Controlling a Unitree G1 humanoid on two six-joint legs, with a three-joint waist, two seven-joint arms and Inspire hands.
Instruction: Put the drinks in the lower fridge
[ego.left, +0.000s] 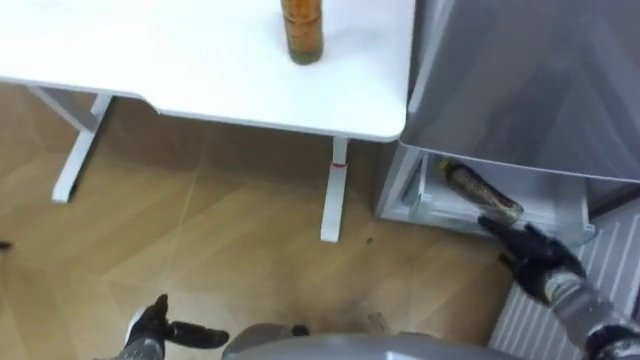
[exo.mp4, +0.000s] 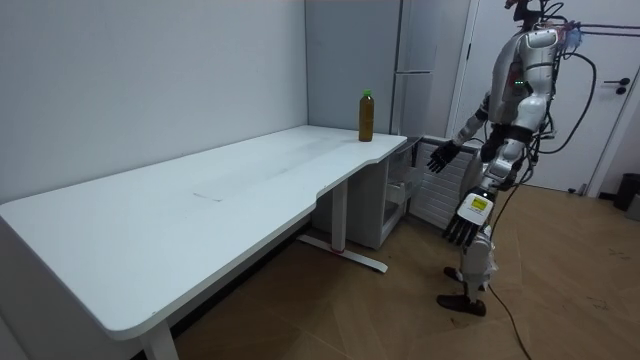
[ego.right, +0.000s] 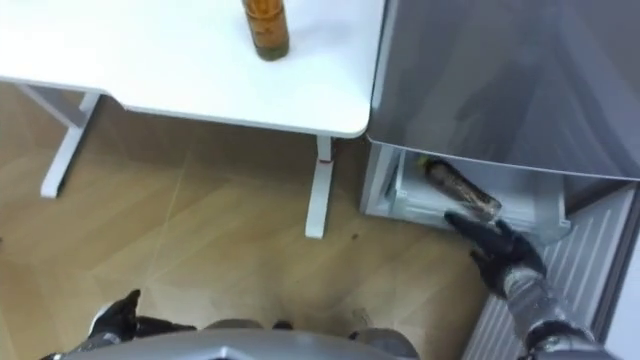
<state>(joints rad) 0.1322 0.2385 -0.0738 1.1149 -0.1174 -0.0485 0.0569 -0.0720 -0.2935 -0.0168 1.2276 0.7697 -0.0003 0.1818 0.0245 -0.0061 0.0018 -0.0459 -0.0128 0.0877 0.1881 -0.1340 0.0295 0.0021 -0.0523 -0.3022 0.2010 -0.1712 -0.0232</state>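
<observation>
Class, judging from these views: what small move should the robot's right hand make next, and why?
Probably draw the open right hand back: one bottle already lies in the lower fridge compartment, while a second bottle stands on the white table.

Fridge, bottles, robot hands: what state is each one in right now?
Lower fridge: open.
Fridge bottle: lying on its side inside.
Table bottle: standing upright, near the table's edge.
Right hand: open, fingers stretched towards the fridge bottle.
Left hand: open, holding nothing.
</observation>
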